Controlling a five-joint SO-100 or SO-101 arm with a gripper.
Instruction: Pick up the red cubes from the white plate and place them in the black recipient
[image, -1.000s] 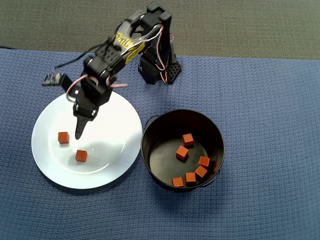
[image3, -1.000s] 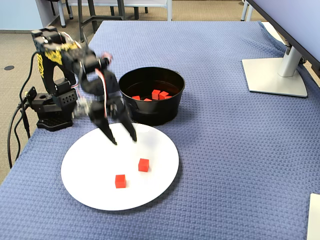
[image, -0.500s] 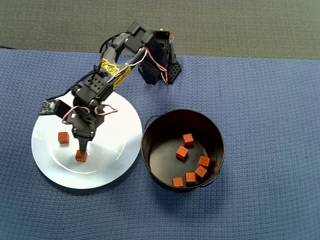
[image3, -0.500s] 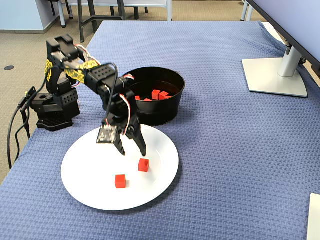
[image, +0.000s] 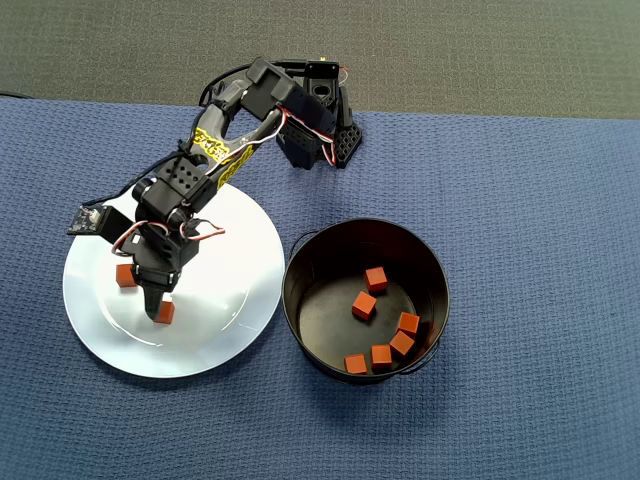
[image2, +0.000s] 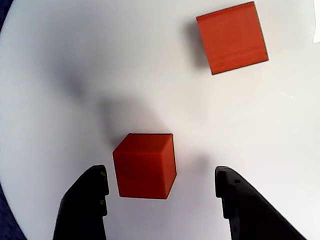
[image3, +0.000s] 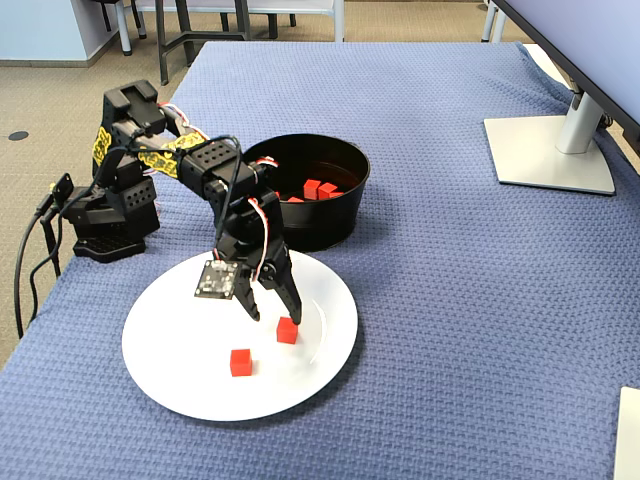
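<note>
Blue woven cloth (image: 520, 180) carries the white plate (image: 230, 290) and, beside it, the black recipient (image: 310, 262) with six red cubes inside; two cubes remain on the plate; the gripper (image2: 161, 187) hangs jaws apart around the nearer cube (image2: 145, 165). Grasping is in hand; next, I judge, the jaws should close squarely, since the cube sits nearer one finger (image2: 87, 200).

A glossy round white plate (image: 220, 300) carries two small matte orange-red cubes (image2: 145, 165), which read brighter red in the fixed view. The round black metal pot (image: 430, 262) has a shiny dark bottom with six more orange-red cubes (image: 364, 305). The jointed black robot arm (image: 185, 182) bears yellow patterned tape. Everything sits on a blue woven-textured cloth (image3: 450, 290).
</note>
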